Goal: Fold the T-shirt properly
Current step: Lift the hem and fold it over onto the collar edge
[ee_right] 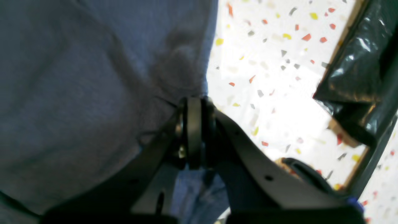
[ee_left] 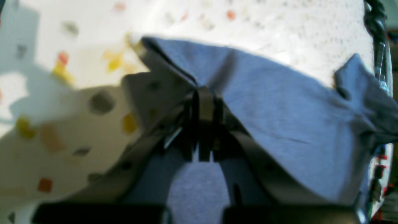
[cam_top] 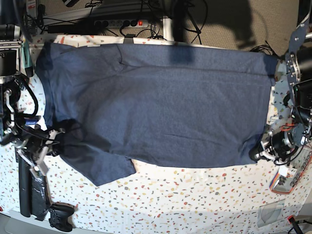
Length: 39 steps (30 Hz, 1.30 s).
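The dark slate-blue T-shirt [cam_top: 161,112] lies spread flat across the speckled table [cam_top: 195,200], plain side up, with one sleeve [cam_top: 97,165] pointing to the front right. My left gripper [cam_top: 257,152] is at the shirt's front left corner. In the left wrist view its fingers [ee_left: 203,102] are shut on a pinched fold of the T-shirt [ee_left: 279,118]. My right gripper [cam_top: 57,136] is at the shirt's right edge by the sleeve. In the right wrist view its fingers [ee_right: 194,124] are shut on the edge of the T-shirt [ee_right: 77,93].
A black bag [ee_right: 357,77] lies at the table's edge near my right gripper; it also shows in the base view [cam_top: 31,192]. A black game controller [cam_top: 61,217] sits at the front right corner. A small orange-edged packet [cam_top: 285,181] lies at the left. Cables and a power strip [cam_top: 117,23] run behind the table.
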Each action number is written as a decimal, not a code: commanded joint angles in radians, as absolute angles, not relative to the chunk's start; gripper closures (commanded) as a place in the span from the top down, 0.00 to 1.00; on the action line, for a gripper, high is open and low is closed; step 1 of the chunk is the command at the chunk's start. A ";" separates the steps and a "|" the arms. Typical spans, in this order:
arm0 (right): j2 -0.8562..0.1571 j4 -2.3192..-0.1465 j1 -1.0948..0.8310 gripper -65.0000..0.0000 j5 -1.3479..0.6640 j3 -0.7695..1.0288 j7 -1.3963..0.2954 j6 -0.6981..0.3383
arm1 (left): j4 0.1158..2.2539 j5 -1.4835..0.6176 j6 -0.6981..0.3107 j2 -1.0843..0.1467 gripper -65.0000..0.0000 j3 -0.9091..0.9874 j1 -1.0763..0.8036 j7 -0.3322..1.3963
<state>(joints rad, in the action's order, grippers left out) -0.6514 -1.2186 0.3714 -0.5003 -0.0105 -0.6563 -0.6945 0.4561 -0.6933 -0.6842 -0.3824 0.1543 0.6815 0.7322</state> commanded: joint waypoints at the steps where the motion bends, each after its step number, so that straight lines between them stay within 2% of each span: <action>1: -0.672 -1.242 0.381 0.00 -0.512 0.031 -0.640 -0.698 | 0.514 -0.736 -0.698 -0.397 0.00 0.155 0.697 0.738; 12: -0.667 -1.506 0.107 0.00 -0.559 0.268 -0.676 -0.698 | 1.025 -0.867 -0.690 -0.443 0.00 0.159 0.395 0.822; 18: -0.640 -1.631 -0.044 0.00 -0.607 0.427 -0.691 -0.698 | 1.242 -0.866 -0.680 -0.492 0.00 0.194 0.202 0.837; 28: -0.640 -1.755 -0.270 0.00 -0.642 0.625 -0.706 -0.698 | 1.369 -0.957 -0.682 -0.490 0.00 0.439 -0.028 0.845; 34: -0.630 -1.756 -0.365 0.00 -0.642 0.649 -0.708 -0.698 | 1.395 -0.977 -0.682 -0.490 0.00 0.463 -0.126 0.844; 39: -0.549 -1.756 -0.385 0.00 -0.628 0.648 -0.706 -0.698 | 1.395 -0.957 -0.685 -0.484 0.00 0.463 -0.152 0.837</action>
